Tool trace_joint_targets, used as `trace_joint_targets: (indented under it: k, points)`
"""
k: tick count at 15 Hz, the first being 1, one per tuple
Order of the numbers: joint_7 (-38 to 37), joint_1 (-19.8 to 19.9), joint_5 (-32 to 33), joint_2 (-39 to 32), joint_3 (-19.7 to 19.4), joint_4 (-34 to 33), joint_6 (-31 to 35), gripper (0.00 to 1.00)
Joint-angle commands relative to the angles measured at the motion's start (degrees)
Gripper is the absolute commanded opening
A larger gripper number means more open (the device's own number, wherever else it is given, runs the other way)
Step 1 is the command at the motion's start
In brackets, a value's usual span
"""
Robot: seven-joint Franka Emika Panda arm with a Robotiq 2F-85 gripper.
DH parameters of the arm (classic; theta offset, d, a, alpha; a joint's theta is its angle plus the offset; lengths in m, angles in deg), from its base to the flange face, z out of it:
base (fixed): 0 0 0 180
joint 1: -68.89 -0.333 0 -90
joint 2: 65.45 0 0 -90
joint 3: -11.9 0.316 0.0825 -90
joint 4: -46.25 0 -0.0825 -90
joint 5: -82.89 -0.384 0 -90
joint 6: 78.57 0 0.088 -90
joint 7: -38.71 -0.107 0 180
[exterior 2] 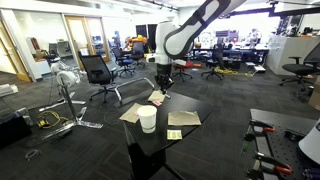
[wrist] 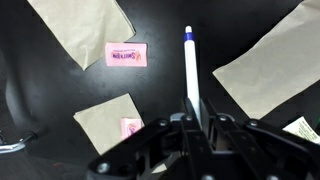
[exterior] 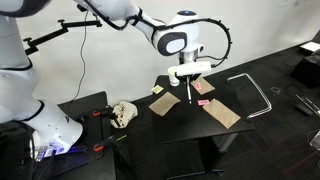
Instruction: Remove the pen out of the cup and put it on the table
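A: Got the slim white blue-tipped pen clear of the white paper cup?

B: Cleared, yes. Held over the black table, on the far side of the cup, pinched tight in the black two-finger gripper.

A: Laid down, though?

B: Not yet. Hovered between brown paper napkins, right of a pink sachet. Judged the lift done; lowering and letting go left to do.

Open office — swivel chairs; grey floor; white wall
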State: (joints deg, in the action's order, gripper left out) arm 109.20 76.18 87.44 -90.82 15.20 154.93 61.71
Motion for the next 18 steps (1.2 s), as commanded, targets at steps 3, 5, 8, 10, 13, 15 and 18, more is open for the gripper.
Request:
trace_joint_targets:
  k: [3, 5, 8, 10, 13, 15, 18]
  points:
    - [9.5, 1.4, -0.7, -3.2, 2.1, -3.3, -4.4, 0.03]
    - [11.7, 0.9, 0.0, -4.0, 1.8, -4.0, -6.9, 0.03]
    - [14.0, 0.3, 0.5, -5.1, 1.4, -5.1, -10.8, 0.03]
    - [15.1, 0.0, 0.7, -5.6, 1.2, -5.7, -12.6, 0.03]
    - [15.5, -0.5, 1.4, -6.1, 0.8, -6.3, -13.8, 0.03]
    - [14.8, -0.9, 1.9, -6.5, 0.4, -6.6, -12.9, 0.03]
    - [13.9, -1.2, 2.7, -7.1, 0.1, -7.4, -12.2, 0.03]
